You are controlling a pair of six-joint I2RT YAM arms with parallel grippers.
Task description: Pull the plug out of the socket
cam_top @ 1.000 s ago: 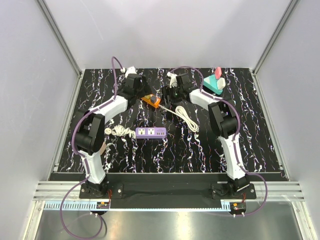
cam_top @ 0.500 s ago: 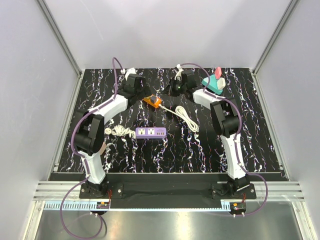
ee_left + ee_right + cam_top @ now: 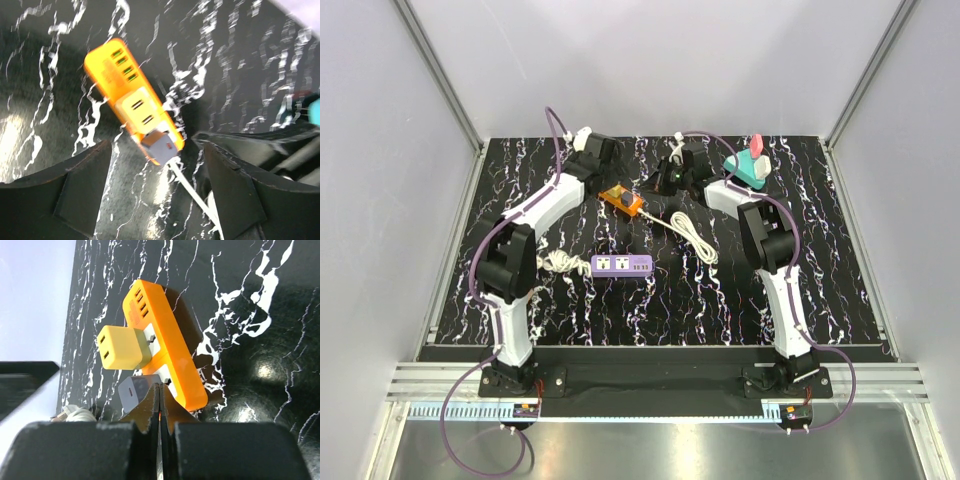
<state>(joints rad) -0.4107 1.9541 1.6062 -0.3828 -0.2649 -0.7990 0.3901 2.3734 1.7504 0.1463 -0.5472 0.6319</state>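
Marbled table [image 3: 820,280] carrying all | left gripper [image 3: 155,155] hovering over orange socket strip [image 3: 621,200], fingers standing wide apart | right gripper [image 3: 159,389] pressing fingers together, empty, beside grey plug [image 3: 134,390] | plug sitting in strip's end socket

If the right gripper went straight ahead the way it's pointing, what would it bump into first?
Probably the grey plug sitting in the orange socket strip. The shut right gripper points at where they meet, so it might touch the strip first; depth is unclear.

No legible text or labels anywhere, orange socket strip [image 3: 175,352] included.
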